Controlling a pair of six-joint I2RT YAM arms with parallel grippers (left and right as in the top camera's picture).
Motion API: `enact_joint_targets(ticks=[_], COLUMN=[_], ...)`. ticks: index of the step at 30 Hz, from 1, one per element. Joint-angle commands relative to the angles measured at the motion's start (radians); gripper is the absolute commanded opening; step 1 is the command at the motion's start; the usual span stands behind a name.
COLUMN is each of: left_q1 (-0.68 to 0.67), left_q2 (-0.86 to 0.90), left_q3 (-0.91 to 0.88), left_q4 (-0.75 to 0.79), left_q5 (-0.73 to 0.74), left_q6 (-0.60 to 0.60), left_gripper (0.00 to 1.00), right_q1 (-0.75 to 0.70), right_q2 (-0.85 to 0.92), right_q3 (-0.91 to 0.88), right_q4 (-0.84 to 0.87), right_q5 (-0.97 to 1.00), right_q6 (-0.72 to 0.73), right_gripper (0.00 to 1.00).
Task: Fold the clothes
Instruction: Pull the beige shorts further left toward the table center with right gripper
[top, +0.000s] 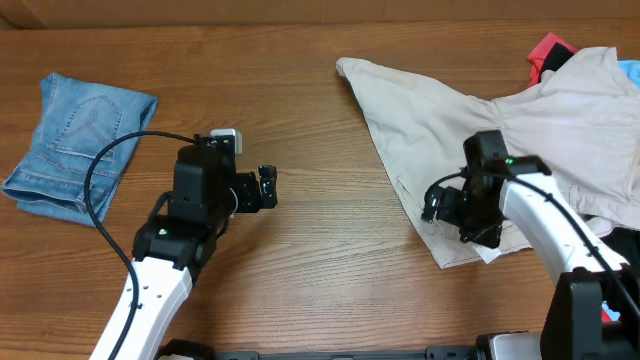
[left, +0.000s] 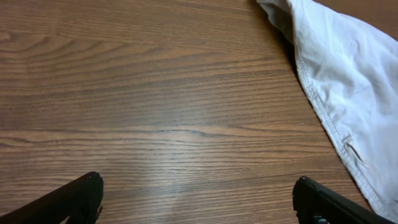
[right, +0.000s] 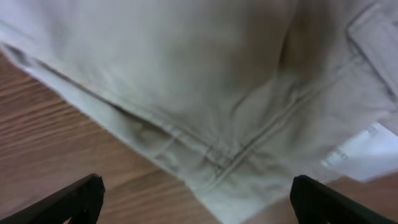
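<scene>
- Right gripper (top: 437, 206): jaws spread, nothing pinched. It hovers low over the 6 o'clock edge of the khaki shorts (top: 480, 120), likely lined up to take the hem by the stitched seam (right: 249, 149).
- Left gripper (top: 264, 187): jaws spread, empty, over bare table (top: 320, 290). It faces 3 o'clock toward the shorts' near edge, probably to take a second corner.
- Shorts: at 2 o'clock in the overhead view, unfolded and rumpled, with one corner pointing to 11 o'clock. Pale beige; a white label (right: 364, 152) shows at the hem.
- Denim piece (top: 75, 145): at 9 o'clock, folded, well apart; judged done.
- Red garment (top: 550, 50): at 1 o'clock, partly under the shorts.
</scene>
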Motion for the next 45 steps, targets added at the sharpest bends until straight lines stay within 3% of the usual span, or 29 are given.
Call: enact_joint_targets(ticks=[1,4,9,18,20,22,29,36,41,43,44,45], left_q1=[0.004,0.004,0.004,0.004,0.004,0.005,0.037,0.09,0.096,0.096,0.096,0.095], left_q2=[-0.013,-0.013,-0.013,-0.013,-0.013,-0.013,-0.039,-0.06,-0.06,-0.06,-0.06,-0.06], left_q3=[0.023,0.023,0.023,0.023,0.023,0.023,0.028,0.042,0.042,0.042,0.042,0.042], left_q4=[0.0,-0.001,0.0,-0.003,-0.003,-0.002,-0.002,-0.002,-0.003,-0.003,-0.003,-0.006], left_q5=[-0.002,-0.002,-0.002,-0.002,-0.002,-0.015,-0.032,-0.032,-0.029,-0.015,-0.008,-0.001], left_q6=[-0.014,-0.014,-0.014,-0.014,-0.014,-0.013,-0.006,-0.006,-0.005,-0.006,-0.006,-0.006], left_gripper=[1.0,1.0,1.0,1.0,1.0,1.0,1.0,1.0,1.0,1.0,1.0,1.0], right_q1=[0.004,0.004,0.004,0.004,0.004,0.004,0.111,0.348,0.492,0.529,0.54,0.547], right_q2=[-0.005,-0.005,-0.005,-0.005,-0.005,-0.005,-0.005,-0.005,-0.005,-0.005,-0.005,-0.005], right_q3=[-0.059,-0.104,-0.159,-0.195,-0.195,-0.192,-0.113,0.11,0.254,0.269,0.269,0.269], right_q4=[0.055,0.105,0.157,0.189,0.188,0.189,0.187,0.205,0.306,0.351,0.367,0.373], right_q5=[-0.015,-0.014,-0.014,-0.016,-0.021,-0.044,-0.171,-0.209,-0.205,-0.204,-0.203,-0.201], right_q6=[0.012,0.012,0.012,0.012,0.011,0.008,0.008,0.009,0.009,0.008,0.008,0.008], right_gripper=[1.0,0.99,0.84,0.2,0.09,0.04,0.04,0.04,0.07,0.48,0.64,0.72])
